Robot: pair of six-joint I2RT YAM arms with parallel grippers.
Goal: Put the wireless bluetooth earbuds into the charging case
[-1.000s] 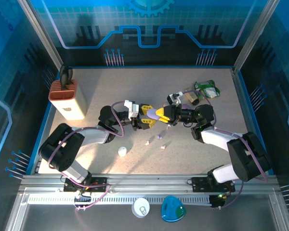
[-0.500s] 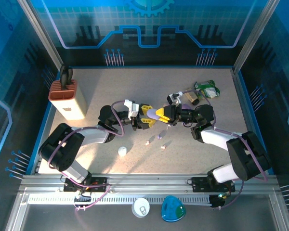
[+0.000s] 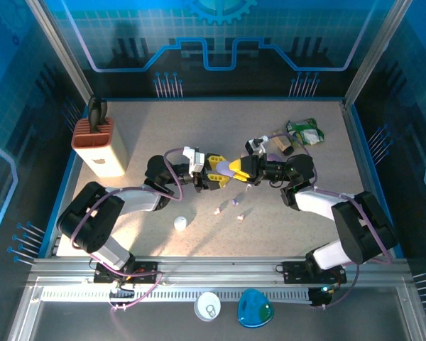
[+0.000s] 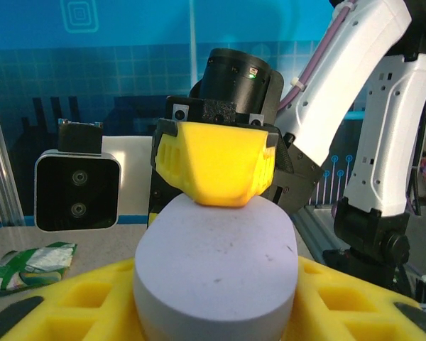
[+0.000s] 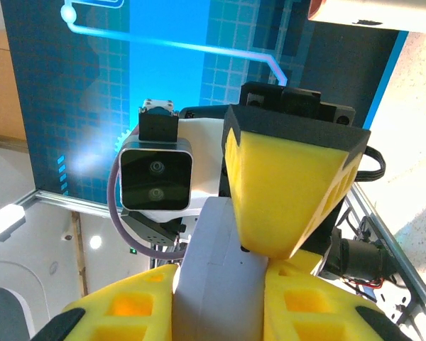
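Above the middle of the speckled beige table [image 3: 163, 135], the left gripper [image 3: 226, 175] and right gripper [image 3: 240, 169] meet nose to nose. Each is clamped on the same lilac pebble-shaped plastic case [image 4: 216, 273]. Just nearer the arm bases, three tiny pinkish plastic earbuds [image 3: 235, 203] lie loose on the table, apart from the case.

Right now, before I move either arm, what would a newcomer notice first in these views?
The two arms meeting over the middle of the table, with the left end effector and right end effector both clamped on one lilac case. Next, the tiny loose earbuds scattered just nearer the bases, and a white case lying closer to the left arm.
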